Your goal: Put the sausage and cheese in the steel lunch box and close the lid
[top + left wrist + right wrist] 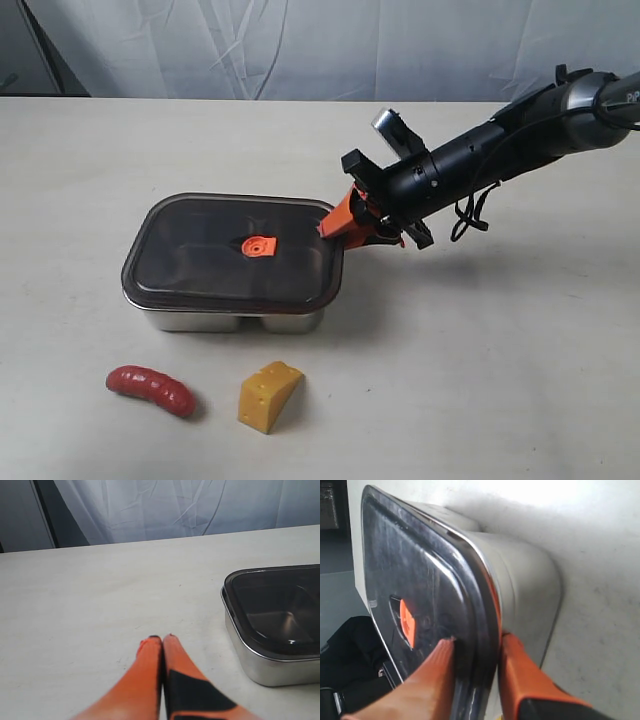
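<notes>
The steel lunch box is found left of centre on the pale table, with the lid laid over it so that both compartments are covered; the orange valve is seen at the lid's centre. The sausage and the cheese are lying on the table in front of the box, side by side but apart, neither touching the box. Access to the compartments is blocked by the lid alone. The right gripper is clamped on the lid's right-hand edge: one orange finger is pressed on the top face, the other is set under the rim against the orange seal, beside the steel wall. Whether that edge is lifted off the box cannot be told. A loose black cable is hung below the right arm. The left gripper is closed on nothing, fingers pressed together, held well short of the box. A white curtain is hung behind the table.
</notes>
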Available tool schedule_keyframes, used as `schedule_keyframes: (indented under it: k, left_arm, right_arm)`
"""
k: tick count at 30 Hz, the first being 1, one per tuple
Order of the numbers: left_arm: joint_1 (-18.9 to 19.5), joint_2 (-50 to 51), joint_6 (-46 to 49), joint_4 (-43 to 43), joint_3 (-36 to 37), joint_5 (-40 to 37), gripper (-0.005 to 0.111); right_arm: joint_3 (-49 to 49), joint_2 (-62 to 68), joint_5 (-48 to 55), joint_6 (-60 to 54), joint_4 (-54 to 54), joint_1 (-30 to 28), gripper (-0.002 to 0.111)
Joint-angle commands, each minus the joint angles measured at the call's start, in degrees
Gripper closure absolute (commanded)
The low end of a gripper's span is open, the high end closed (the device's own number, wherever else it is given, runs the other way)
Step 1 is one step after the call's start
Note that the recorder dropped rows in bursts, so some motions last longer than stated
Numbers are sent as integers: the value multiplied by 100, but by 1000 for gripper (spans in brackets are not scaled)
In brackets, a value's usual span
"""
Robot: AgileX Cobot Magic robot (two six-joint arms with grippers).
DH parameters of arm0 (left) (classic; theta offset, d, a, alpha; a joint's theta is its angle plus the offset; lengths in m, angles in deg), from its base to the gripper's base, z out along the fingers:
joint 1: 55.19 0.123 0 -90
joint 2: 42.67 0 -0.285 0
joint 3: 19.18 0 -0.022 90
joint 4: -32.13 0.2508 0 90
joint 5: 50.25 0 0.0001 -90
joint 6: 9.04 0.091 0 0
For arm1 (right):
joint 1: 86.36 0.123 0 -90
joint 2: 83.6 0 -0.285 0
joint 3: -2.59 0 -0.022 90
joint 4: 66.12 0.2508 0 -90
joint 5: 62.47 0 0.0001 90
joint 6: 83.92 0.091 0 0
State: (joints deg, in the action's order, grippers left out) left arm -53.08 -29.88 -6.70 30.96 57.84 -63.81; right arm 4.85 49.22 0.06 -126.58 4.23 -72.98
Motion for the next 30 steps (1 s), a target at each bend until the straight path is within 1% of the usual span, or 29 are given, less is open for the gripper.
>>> schedule_keyframes:
  k: [1, 9, 21, 22, 26, 27, 30]
  left_arm:
    - [2, -35, -3, 19, 20, -11, 106]
    - [2, -35, -3, 19, 20, -11, 106]
    - [2, -35, -3, 19, 20, -11, 106]
    - [2, -35, -3, 19, 20, -11, 106]
    - [2, -35, -3, 19, 20, -11, 106]
    - [2, -35, -3, 19, 20, -11, 106]
    - [2, -35, -3, 19, 20, -11, 106]
  right_arm:
    - [-22, -38, 290, -22, -72, -12, 89]
    - [-22, -74, 329, 180, -630, -12, 89]
    - [-22, -74, 256, 272, -695, -12, 88]
    - [-22, -74, 256, 272, -708, -12, 85]
    - [-22, -82, 235, 272, -697, -95, 65]
    - [-22, -82, 235, 272, -697, -124, 64]
    - [-22, -82, 235, 272, -710, -178, 67]
